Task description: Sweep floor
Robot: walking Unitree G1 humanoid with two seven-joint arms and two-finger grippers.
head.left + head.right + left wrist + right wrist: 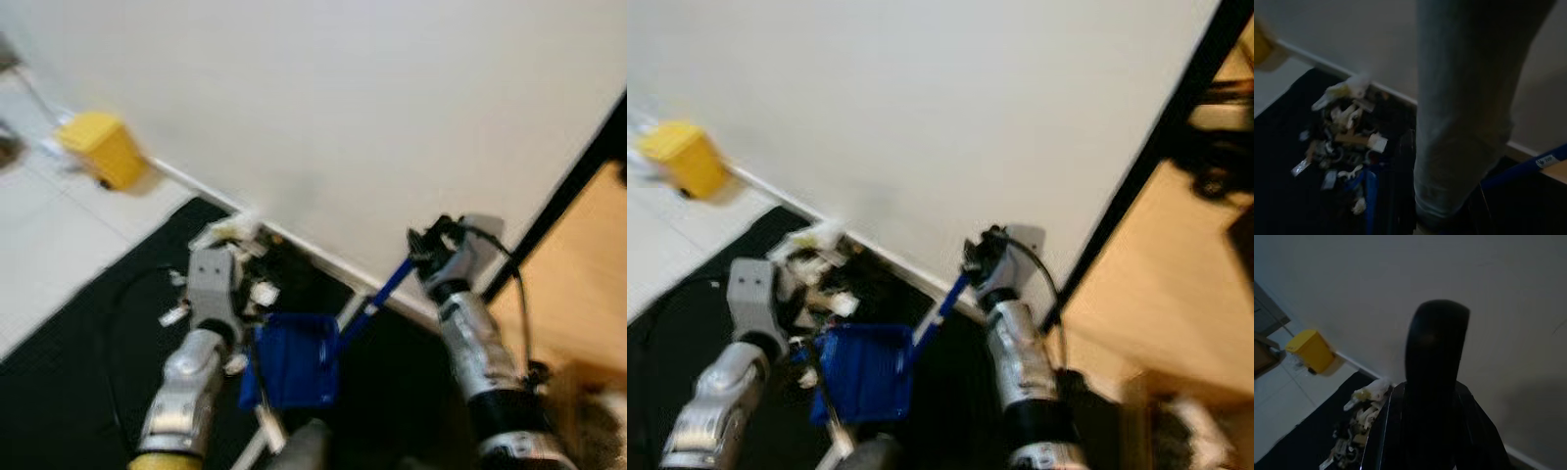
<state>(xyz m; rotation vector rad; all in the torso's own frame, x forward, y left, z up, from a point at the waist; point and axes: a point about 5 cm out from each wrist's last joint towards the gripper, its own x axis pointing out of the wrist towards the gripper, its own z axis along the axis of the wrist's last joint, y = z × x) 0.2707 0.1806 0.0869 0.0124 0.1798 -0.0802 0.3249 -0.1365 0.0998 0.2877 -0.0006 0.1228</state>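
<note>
A blue dustpan rests on the black mat, just short of a pile of white and tan litter at the foot of the wall. Its blue handle slants up to my right gripper, which is shut on the handle's black end. My left gripper hovers beside the litter, left of the dustpan. A thick grey broom handle crosses close in front of the left wrist camera, gripped there. The picture is blurred.
A yellow bin stands on pale tiles by the white baseboard, far left. The white wall fills the back. A dark door frame and wooden floor lie to the right.
</note>
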